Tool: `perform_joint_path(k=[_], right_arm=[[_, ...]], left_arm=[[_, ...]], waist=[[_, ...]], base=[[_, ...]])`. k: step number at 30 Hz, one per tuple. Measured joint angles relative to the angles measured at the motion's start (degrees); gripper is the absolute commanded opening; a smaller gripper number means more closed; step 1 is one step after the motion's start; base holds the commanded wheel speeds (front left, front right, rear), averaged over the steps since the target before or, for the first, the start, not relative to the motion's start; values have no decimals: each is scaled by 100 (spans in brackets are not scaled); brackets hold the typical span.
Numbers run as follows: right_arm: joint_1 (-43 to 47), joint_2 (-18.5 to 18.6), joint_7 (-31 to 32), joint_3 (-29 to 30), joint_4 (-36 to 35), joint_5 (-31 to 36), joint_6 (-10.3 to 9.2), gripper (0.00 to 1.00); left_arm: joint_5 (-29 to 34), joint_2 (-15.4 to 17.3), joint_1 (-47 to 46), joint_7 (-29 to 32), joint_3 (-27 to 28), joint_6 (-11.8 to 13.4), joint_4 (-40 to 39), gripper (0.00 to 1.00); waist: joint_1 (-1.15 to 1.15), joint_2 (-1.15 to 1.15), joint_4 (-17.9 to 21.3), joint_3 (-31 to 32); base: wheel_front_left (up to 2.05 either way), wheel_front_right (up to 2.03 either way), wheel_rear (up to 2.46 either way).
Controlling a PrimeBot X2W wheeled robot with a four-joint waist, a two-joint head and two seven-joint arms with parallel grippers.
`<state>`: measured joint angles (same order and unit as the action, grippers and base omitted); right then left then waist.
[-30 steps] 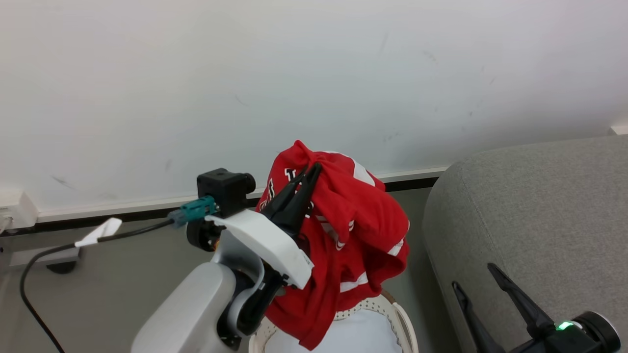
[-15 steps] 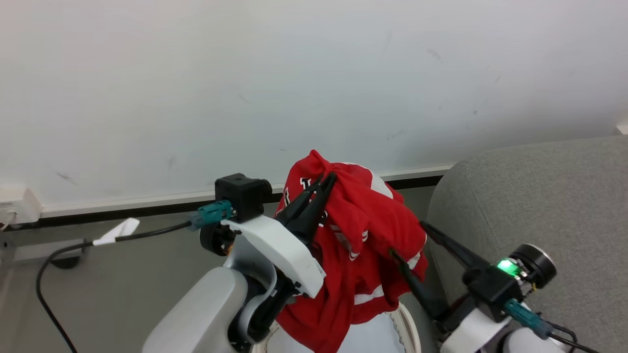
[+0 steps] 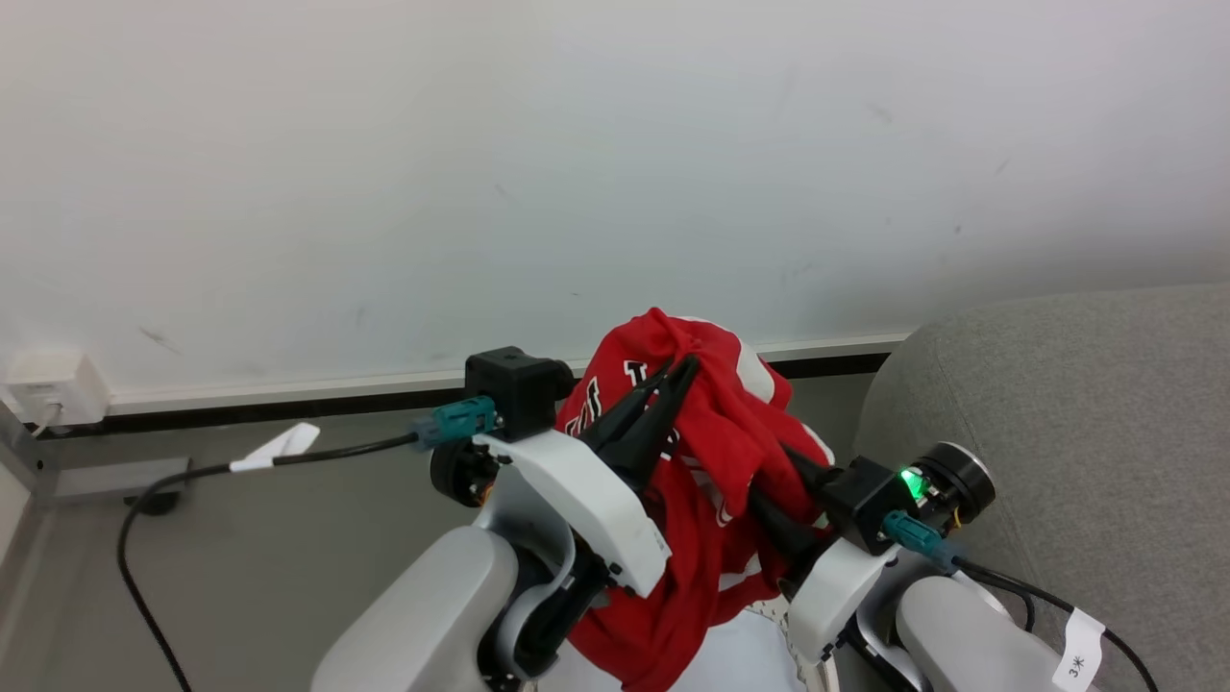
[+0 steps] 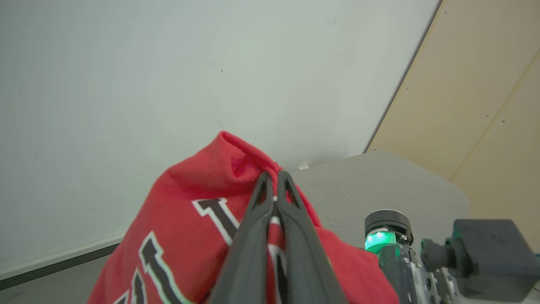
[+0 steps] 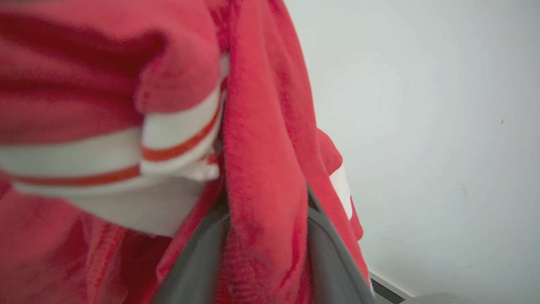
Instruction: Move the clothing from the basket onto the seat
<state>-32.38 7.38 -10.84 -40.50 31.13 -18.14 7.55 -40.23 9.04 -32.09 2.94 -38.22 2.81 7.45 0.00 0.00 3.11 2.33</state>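
Observation:
The red clothing [image 3: 716, 437], with white stripes and black-and-white lettering, hangs bunched in the air above the cream basket [image 3: 742, 663], whose perforated rim and pale inside peek out at the bottom edge. My left gripper [image 3: 684, 365] is shut on the bundle's top fold, seen close up with the left gripper [image 4: 274, 175] pinching the cloth [image 4: 190, 219]. My right gripper [image 3: 774, 490] is pushed into the bundle's right side, tips buried. In the right wrist view its dark fingers [image 5: 198, 257] stand apart with a red fold [image 5: 261, 190] between them. The grey seat [image 3: 1057, 413] lies right of the bundle.
A white wall [image 3: 577, 173] with a dark baseboard stands close behind. A black cable [image 3: 183, 473] with a white tag runs over the grey floor at left, near a wall socket box [image 3: 53, 384]. A tan panel [image 4: 485, 105] rises beyond the sofa [image 4: 379, 185].
My right gripper rose from the lower right beside the sofa and drove its open fingers into the hanging clothing. The head camera shifted; my left gripper kept its hold.

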Motion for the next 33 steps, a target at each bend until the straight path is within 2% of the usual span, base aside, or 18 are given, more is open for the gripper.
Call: perform_joint_path(k=[9,21,23,24,25,33], right_arm=[[-147,-75,-394,82,391,-465,0,0],[-34,22,-420,244,85,-523,0,0],[-35,19,-420,315,37,-522,0,0],[-35,15,-420,348,22,-522,0,0],[-34,12,-420,369,11,-522,0,0],[6,4,-420,578,-70,-483,0,0]], left_arm=[[-36,64,-14,-57,57,-16,131,0],[-37,97,-13,-141,75,30,241,0],[-35,97,-13,-177,78,57,269,45],[-34,94,-13,-203,78,63,290,86],[-33,93,-13,-214,79,65,311,100],[-14,81,-14,-323,51,76,467,100]], waist=[[0,0,31,14],[0,0,166,8],[0,0,181,3],[0,0,187,-1],[0,0,192,-4],[0,0,214,-12]], base=[[0,0,0],[0,0,0],[0,0,0],[0,0,0],[0,0,0],[0,0,0]])
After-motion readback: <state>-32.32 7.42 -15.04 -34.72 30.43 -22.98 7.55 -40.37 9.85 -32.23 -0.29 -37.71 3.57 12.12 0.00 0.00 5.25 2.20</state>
